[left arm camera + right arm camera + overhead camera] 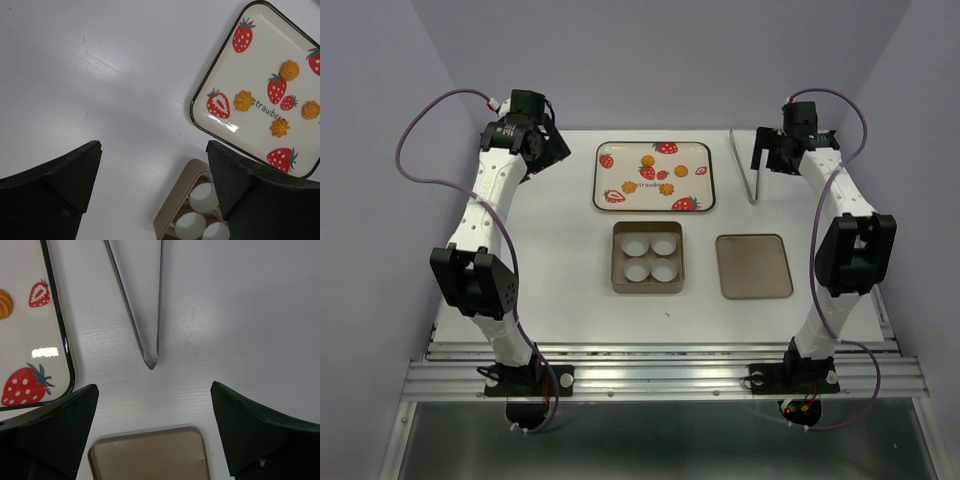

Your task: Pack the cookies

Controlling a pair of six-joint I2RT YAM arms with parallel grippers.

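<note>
Several small orange-yellow cookies (647,160) (243,100) lie on a cream strawberry-print tray (632,155) (260,55) at the back middle of the table. In the right wrist view one cookie (4,304) peeks in at the left edge. In front of the tray stands a tan box (618,260) (177,200) holding several white paper cups (634,247) (204,196). My left gripper (552,150) (154,147) hangs open left of the tray, with nothing between its fingers. Right of the tray, my right gripper (765,155) (154,386) is open and empty too.
A flat tan lid (754,266) (150,455) lies right of the box. Metal tongs (750,170) (145,315) rest on the table between the tray (25,330) and my right gripper. Grey walls close in on the left, right and back.
</note>
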